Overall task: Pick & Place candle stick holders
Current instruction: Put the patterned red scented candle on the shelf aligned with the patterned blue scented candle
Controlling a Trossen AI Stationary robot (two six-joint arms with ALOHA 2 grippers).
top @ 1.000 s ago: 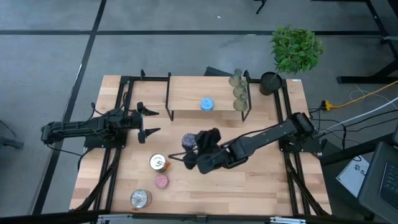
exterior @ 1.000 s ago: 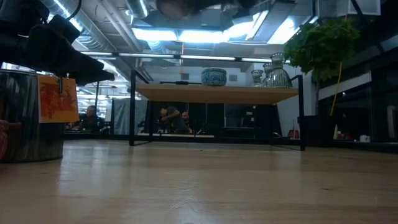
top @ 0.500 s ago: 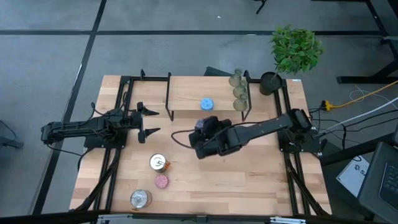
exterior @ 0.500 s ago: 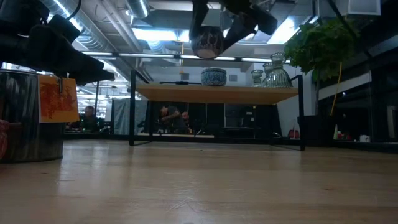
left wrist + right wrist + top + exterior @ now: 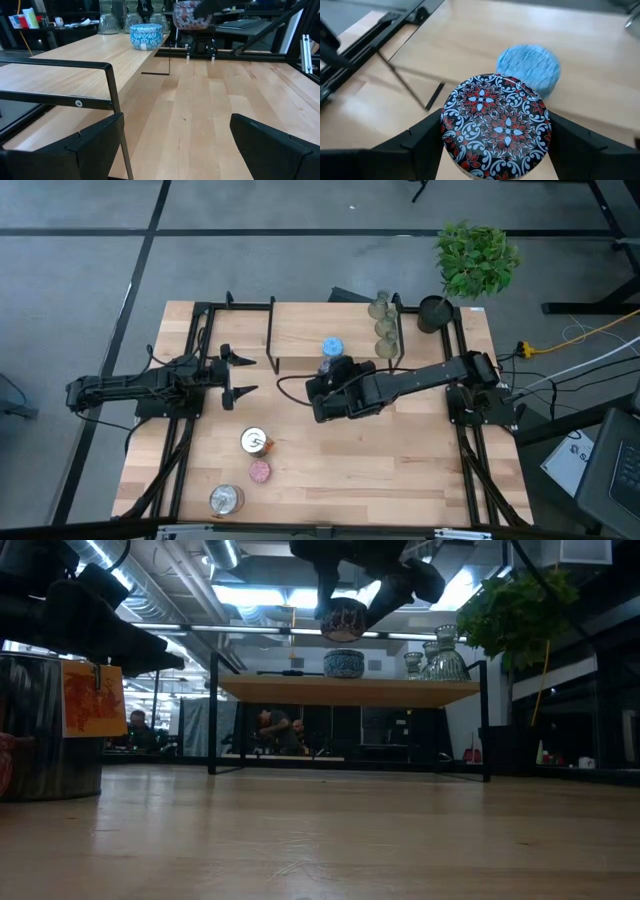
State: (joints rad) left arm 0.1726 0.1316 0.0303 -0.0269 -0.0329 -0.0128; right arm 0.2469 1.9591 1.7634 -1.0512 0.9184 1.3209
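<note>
Transport step: right gripper clamped on patterned holder, in the air at the shelf's front edge beside blue holder. Next: move over bare shelf, lower, release. Left gripper parked with fingers apart near the desk's left edge.

the purple-speckled holder, patterned red, white and black, hangs in the air upright just in front of the raised shelf. on the shelf stand the blue holder and, at its right end, three pale green glass holders. well in front of the shelf sit two silvery holders and a pink one.
</note>
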